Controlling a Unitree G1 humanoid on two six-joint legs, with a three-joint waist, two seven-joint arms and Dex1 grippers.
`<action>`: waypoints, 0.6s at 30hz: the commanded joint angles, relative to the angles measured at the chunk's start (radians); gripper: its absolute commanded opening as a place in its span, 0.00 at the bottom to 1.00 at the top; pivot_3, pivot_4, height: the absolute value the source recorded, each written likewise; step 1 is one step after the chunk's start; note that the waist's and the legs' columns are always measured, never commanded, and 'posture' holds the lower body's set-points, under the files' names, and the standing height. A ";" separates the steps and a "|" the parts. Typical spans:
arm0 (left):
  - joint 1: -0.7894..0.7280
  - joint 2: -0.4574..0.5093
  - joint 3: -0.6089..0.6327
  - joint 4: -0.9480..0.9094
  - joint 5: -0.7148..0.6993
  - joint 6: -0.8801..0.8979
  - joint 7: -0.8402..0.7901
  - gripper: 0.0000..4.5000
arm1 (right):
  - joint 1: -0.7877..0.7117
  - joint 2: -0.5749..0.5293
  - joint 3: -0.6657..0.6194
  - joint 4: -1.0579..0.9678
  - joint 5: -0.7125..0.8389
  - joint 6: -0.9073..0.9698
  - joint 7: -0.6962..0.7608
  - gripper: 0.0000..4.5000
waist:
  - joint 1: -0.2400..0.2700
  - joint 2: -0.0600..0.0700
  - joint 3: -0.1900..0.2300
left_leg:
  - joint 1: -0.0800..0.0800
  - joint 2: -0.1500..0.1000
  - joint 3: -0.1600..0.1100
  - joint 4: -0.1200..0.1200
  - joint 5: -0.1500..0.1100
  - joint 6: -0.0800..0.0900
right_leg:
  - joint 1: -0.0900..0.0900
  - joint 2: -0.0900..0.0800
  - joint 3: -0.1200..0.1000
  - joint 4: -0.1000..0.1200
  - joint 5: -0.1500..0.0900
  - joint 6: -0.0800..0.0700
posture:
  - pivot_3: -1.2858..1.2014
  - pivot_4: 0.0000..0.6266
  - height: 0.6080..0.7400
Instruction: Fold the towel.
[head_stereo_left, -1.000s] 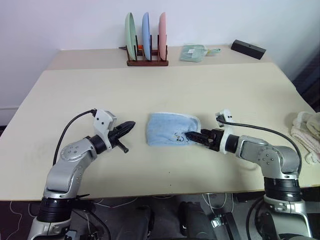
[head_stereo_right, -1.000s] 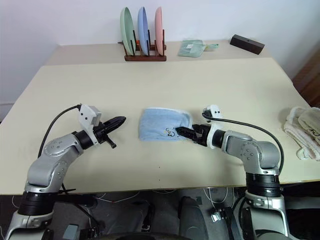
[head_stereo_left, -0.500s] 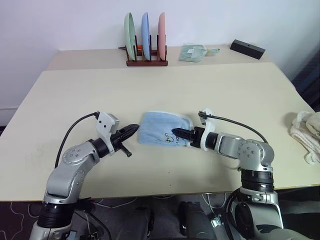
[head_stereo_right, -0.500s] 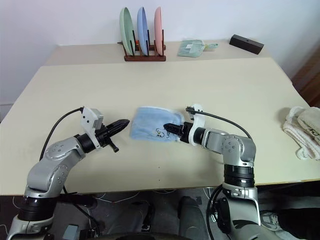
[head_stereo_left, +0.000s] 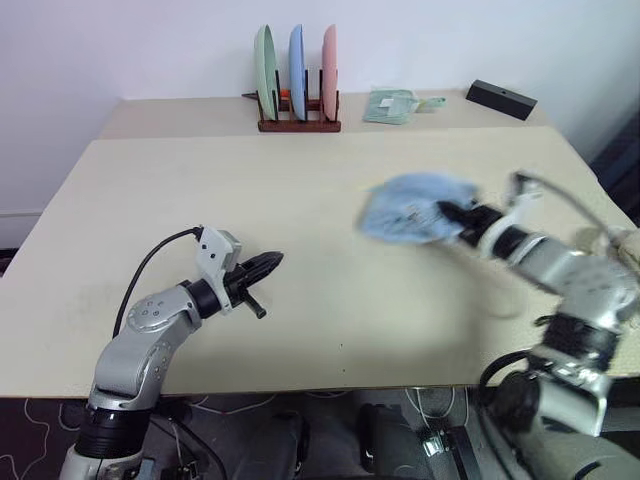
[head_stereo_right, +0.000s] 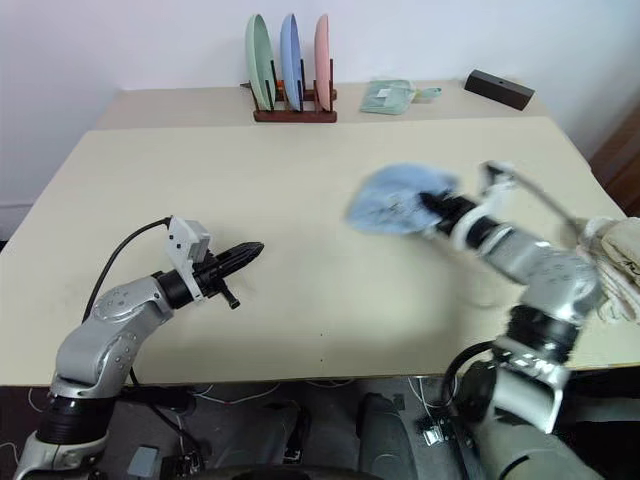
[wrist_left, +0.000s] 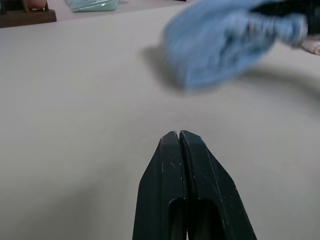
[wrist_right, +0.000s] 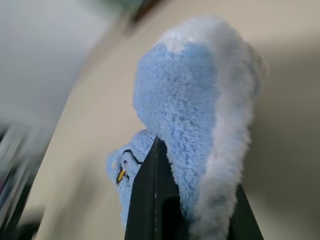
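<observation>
While my right tool (head_stereo_left: 452, 213) grips the bunched towel (head_stereo_left: 405, 208) above the desk (head_stereo_left: 300, 180) and my left tool (head_stereo_left: 272, 264) stays clenched empty, that narrow pinch could slip

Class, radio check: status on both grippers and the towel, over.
Left gripper shut, empty. Right gripper shut on towel, lifted off table. Nothing in the way.

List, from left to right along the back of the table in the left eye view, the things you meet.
Wooden rack of three upright plates → small pale green folded cloth → flat black rectangular block.
</observation>
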 joint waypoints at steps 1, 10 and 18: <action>-0.037 -0.008 -0.018 0.010 0.006 -0.032 -0.017 0.00 | -0.025 -0.021 -0.114 0.107 -0.013 -0.091 -0.138 0.01 | -0.007 0.000 0.000 | 0.000 0.001 0.000 0.000 0.000 0.000 | 0.000 0.000 0.000 0.000 0.000 0.000 | 0.52 0.24 1.00; -0.057 -0.023 -0.046 0.026 0.026 -0.044 -0.017 0.00 | -0.001 -0.014 -0.132 0.193 -0.048 -0.111 -0.328 0.01 | -0.026 0.003 -0.001 | 0.000 0.004 0.003 -0.001 0.000 0.000 | -0.001 0.000 0.003 0.000 0.000 0.000 | 0.52 0.24 1.00; -0.041 -0.023 -0.049 0.021 0.031 -0.042 -0.018 0.00 | 0.020 -0.047 -0.103 0.174 -0.067 -0.164 -0.312 0.56 | -0.025 0.003 -0.001 | 0.000 0.003 0.003 -0.001 0.000 0.001 | 0.000 0.000 0.002 0.000 0.000 0.000 | 0.52 0.24 1.00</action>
